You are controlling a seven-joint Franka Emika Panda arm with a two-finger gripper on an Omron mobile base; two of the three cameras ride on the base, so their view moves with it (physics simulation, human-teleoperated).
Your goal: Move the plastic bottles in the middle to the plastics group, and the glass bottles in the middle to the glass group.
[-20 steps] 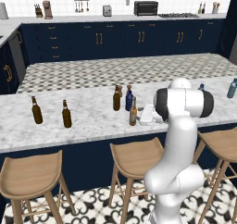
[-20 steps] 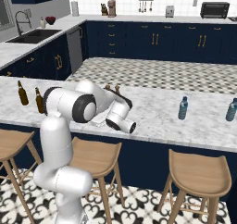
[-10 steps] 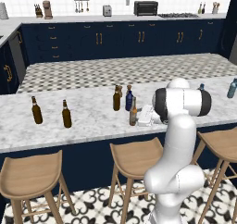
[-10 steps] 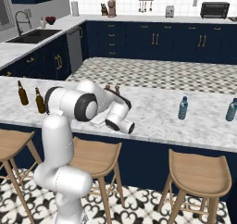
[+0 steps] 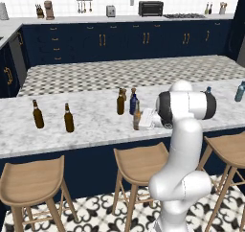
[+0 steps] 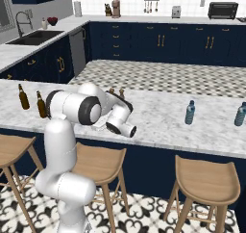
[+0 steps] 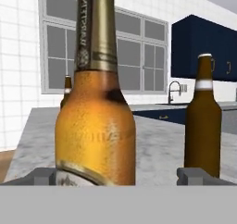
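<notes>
The hand is spread wide with the amber bottle between its fingertips, not clamped. That bottle stands mid-counter, near the navy bottle and a brown bottle.

The light amber glass bottle with a greyish label looks glossy and translucent, its shoulder finely beaded like frosted dew, its neck wrapped in dull gold foil; the dark brown long-necked glass bottle beside it is smooth and shiny with a pale matt neck band; the white-and-grey veined marble bench has a polished, faintly mottled face; the saddle-seated wooden stools show warm matt grain; the robot's white arm shell looks like smooth satin plastic.
</notes>
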